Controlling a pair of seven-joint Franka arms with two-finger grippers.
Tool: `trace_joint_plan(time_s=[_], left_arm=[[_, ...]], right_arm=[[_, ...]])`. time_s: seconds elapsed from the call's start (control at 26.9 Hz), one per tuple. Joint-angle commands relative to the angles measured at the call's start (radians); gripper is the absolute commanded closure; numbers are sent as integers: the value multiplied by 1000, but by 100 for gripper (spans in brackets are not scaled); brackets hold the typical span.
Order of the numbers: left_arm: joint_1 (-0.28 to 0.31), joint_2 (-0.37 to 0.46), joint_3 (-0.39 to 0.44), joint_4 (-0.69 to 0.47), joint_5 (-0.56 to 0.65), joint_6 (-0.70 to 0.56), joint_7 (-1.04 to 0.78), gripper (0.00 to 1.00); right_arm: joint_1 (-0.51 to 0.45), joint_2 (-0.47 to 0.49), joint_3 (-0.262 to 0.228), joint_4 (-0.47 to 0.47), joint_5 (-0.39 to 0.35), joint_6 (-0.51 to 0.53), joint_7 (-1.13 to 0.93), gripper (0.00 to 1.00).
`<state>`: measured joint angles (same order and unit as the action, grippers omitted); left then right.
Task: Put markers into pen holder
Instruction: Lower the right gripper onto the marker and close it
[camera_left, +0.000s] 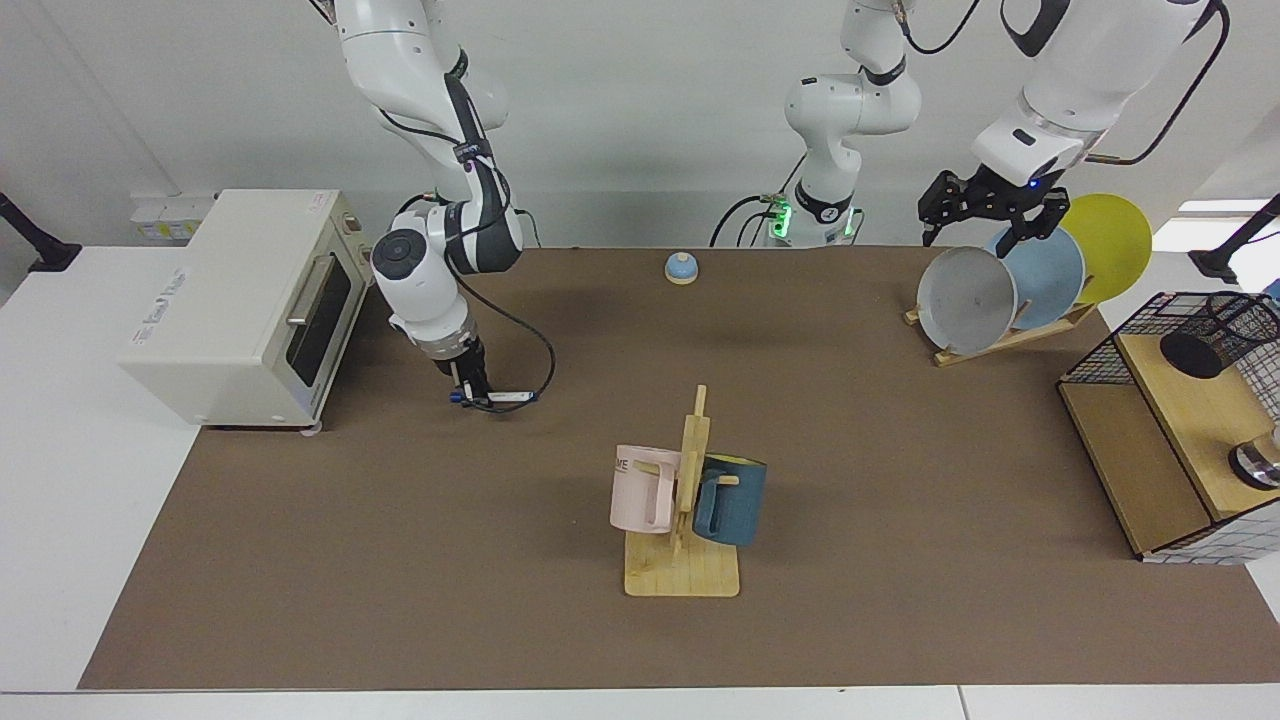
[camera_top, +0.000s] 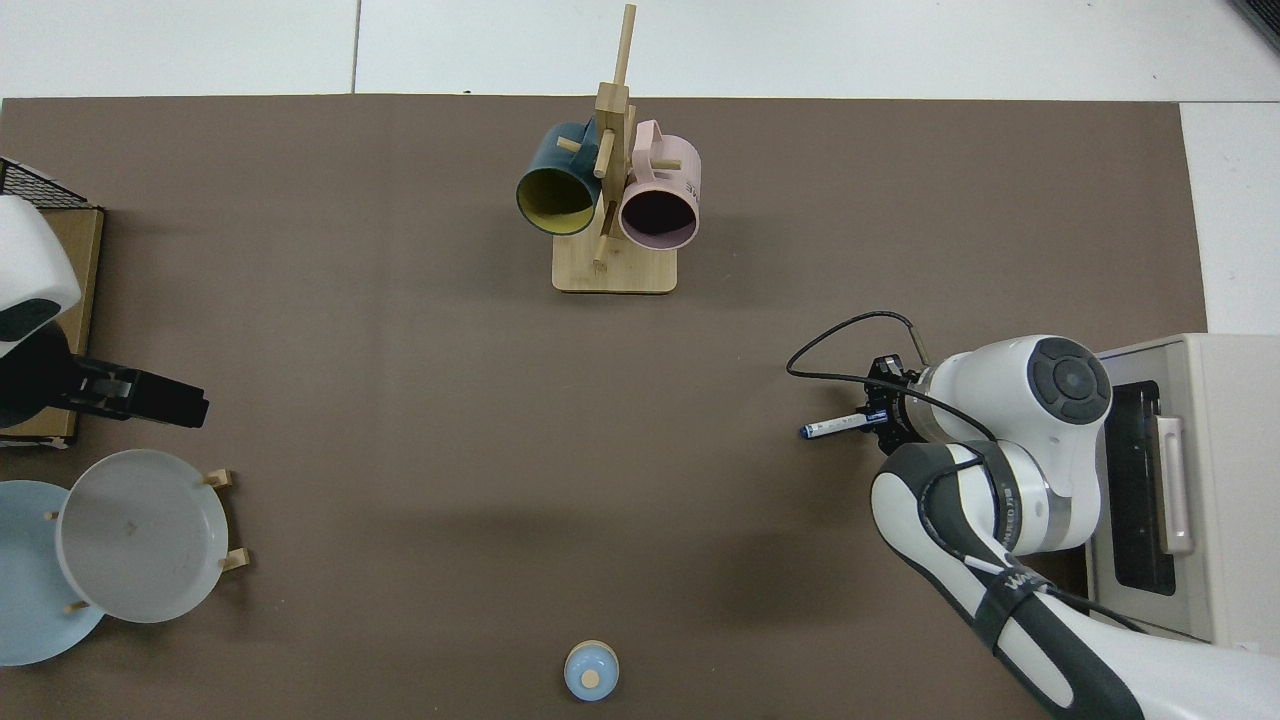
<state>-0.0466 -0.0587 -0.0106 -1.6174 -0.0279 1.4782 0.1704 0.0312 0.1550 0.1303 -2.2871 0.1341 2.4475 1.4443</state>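
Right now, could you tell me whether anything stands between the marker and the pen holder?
Yes. The right gripper holds the marker beside the toaster oven; the mug rack stands mid-table, roughly toward the pen holder on the shelf.

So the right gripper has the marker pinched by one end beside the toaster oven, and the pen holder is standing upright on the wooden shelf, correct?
Yes. The facing view shows the pen holder standing upright on the wooden shelf, its open rim up. The rest holds: the right gripper has the marker pinched by one end beside the toaster oven.
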Motion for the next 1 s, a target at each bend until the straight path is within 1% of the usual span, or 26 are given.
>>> trace_joint_plan(time_s=[0.0,0.04,0.19,0.3,0.41,0.48,0.56,0.74,0.86,0.97], left_arm=[[-4,-29,1,-30,-7,1,-11,0],[-4,-29,3,-30,-7,1,-11,0],[-2,-29,3,-29,-7,1,-11,0],[-2,-27,3,-27,-7,1,-11,0],[-2,-27,3,-27,-6,1,-11,0],[-2,-27,1,-27,-6,1,-11,0],[-2,-27,1,-27,-7,1,-9,0],[-4,-29,1,-27,-7,1,-8,0],[-4,-29,0,-29,-7,-1,-5,0],[-6,-29,0,-29,-7,-4,4,0]], right_arm=[[-16,3,9,-6,7,18,-13,96],[-16,1,9,-6,7,19,-13,100],[-16,-11,9,1,7,2,-15,100],[-5,-38,9,9,7,-41,-16,100],[-1,-89,12,20,7,-100,-19,100],[-1,-121,12,44,9,-166,-19,100],[2,-147,14,89,10,-250,-21,100],[33,-158,12,221,12,-428,-16,100],[33,-181,14,283,13,-514,-16,100],[33,-232,14,314,21,-608,-19,100]])
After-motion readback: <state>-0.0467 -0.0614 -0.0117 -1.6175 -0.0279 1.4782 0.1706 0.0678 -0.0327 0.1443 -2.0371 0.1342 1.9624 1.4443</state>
